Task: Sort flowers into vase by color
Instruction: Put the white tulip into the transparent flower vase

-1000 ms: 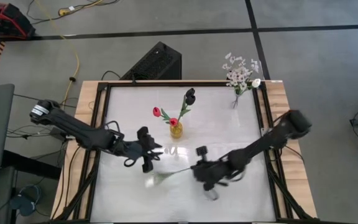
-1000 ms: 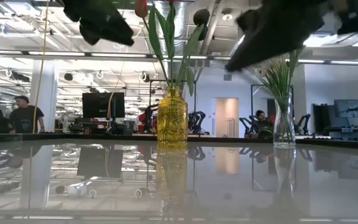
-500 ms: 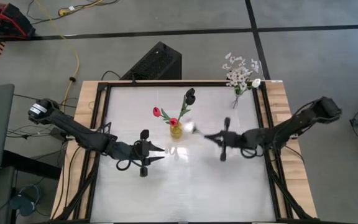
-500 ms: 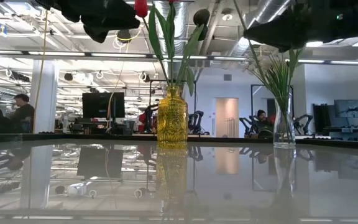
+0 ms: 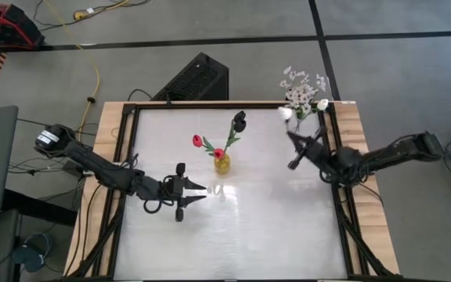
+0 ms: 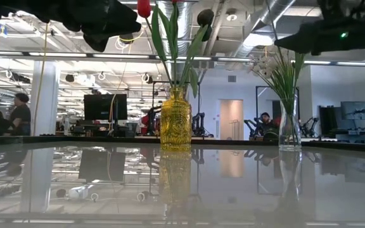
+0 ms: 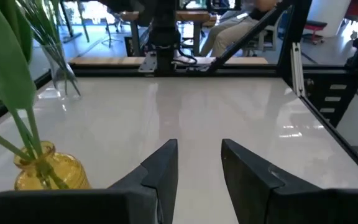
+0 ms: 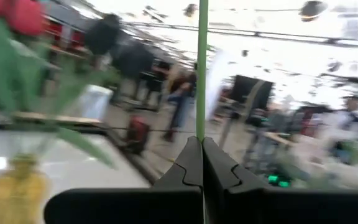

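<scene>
A yellow vase (image 5: 221,163) stands mid-table with two red buds (image 5: 197,141) and a dark bloom (image 5: 239,120) in it; the low view shows the yellow vase (image 6: 175,120) too. A clear vase (image 5: 297,125) with white sprays (image 5: 300,92) stands at the far right corner. My right gripper (image 5: 294,139) hovers just beside the clear vase, shut on a white-budded flower (image 5: 286,114). Open and touching nothing, my left gripper (image 5: 196,189) hovers left of the yellow vase; the left wrist view shows its fingers (image 7: 166,168) spread. My right gripper pinches the flower's thin green stem (image 8: 202,127) between its two shut fingers (image 8: 188,165). The stem runs on straight past the fingertips. The flower is lifted clear of the table, and its white bud (image 5: 286,114) points toward the far edge.
A black frame (image 5: 128,141) rims the white table, with wooden strips outside it. A black box (image 5: 194,78) sits on the floor beyond the far edge. Bare tabletop lies toward the near edge. People and desks show in the room behind.
My right gripper has swung from the table's near middle up and toward the far right corner, turning as it went, and has carried the white flower clear of the table to beside the clear vase. My left gripper has stayed left of the yellow vase.
</scene>
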Available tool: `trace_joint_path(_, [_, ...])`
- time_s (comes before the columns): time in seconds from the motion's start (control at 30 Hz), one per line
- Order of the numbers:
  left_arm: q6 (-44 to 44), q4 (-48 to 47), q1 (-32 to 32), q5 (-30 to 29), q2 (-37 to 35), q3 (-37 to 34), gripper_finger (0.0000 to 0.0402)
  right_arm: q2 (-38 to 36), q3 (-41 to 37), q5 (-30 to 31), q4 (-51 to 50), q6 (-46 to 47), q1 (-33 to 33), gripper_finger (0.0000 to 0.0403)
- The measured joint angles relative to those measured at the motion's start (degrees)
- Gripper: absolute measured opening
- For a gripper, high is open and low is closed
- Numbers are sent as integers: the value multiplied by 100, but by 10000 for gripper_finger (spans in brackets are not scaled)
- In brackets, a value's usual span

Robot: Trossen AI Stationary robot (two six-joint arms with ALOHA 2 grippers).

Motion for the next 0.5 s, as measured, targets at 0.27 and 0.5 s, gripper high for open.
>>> trace_joint_path(0.27, [32, 239, 124, 64, 0, 0, 112, 142, -112, -610, 476, -128, -1437, 17])
trace_joint_path(0.5, [29, 279, 124, 59, 2, 0, 112, 665, -112, -872, 723, -48, -2123, 17])
